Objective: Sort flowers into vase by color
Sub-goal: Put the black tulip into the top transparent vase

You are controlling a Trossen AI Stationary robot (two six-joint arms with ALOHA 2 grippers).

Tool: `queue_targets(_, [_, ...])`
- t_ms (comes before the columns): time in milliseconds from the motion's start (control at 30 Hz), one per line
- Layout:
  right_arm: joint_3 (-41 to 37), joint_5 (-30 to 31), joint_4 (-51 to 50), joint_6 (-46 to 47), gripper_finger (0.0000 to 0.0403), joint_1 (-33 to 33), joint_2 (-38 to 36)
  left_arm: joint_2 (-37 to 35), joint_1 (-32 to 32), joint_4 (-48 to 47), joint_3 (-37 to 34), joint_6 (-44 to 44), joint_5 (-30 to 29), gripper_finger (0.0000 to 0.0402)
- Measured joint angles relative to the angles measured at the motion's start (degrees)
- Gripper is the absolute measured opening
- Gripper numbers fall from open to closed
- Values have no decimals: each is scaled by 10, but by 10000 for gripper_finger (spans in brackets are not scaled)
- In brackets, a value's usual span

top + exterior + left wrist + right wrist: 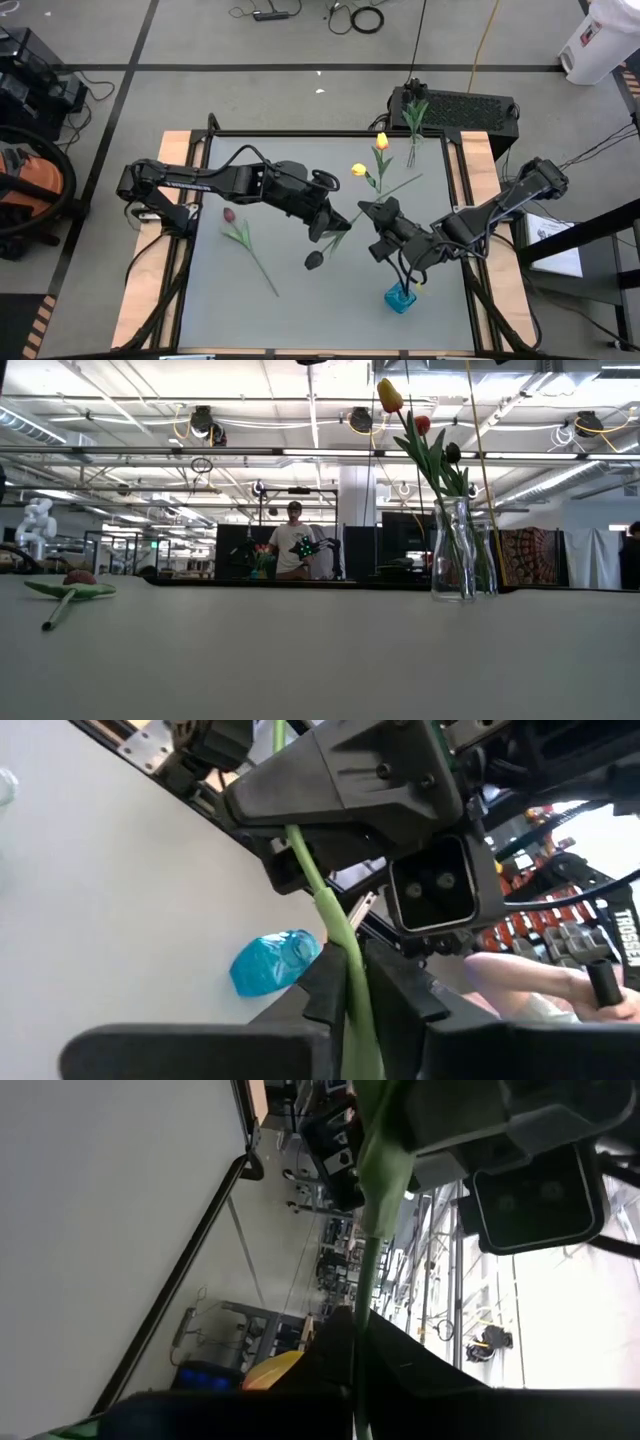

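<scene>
Tulip stem (pixel 345 945), clamped by the closed right gripper (pixel 378 213), should be freed by the part-open left gripper (pixel 333 222) before transfer to the blue vase (pixel 401 297).

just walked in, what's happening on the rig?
Looks like a handover above mid-table. The right gripper has its jaws shut on the dark tulip by its stem, and the left gripper is at the same stem. A pinkish tulip lies on the table towards the left arm; a blue vase stands by the right arm.
</scene>
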Motion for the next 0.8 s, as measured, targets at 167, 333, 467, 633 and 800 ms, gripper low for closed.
queue_targets(167, [0,5,-3,-2,0,17,0,0,-1,14,0,11,18,61])
queue_targets(333, [0,45,-30,11,0,35,0,0,-2,43,0,11,44,66])
queue_targets(467, [0,66,-73,44,0,40,-1,-2,-3,80,0,11,73,66])
queue_targets(633, [0,90,-126,113,0,44,-2,-2,-2,120,0,13,96,66])
queue_targets(800, [0,117,-137,168,0,54,-11,-19,-3,113,0,56,100,66])
